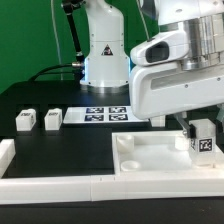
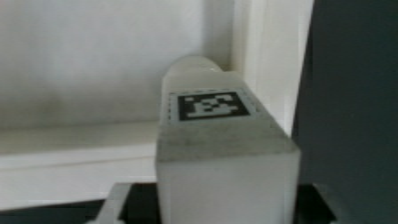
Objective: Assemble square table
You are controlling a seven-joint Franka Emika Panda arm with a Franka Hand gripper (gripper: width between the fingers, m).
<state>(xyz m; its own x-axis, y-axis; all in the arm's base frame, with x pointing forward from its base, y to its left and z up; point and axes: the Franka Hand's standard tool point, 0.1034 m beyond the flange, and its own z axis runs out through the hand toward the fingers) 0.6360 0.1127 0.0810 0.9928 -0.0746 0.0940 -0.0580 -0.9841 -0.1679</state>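
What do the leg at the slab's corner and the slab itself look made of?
The leg looks like hard white plastic, matte and slightly grainy, carrying a printed black-white tag. The slab looks like the same white plastic: smooth, with a moulded raised rim.

Even, bright light is falling from above in the exterior view, whites nearly blowing out against the black bench (image 1: 60,150), shadows staying faint. Both frames are looking soft and low-res. The wrist view is running dimmer and greyer, and the close leg block (image 2: 222,160) is blurring.
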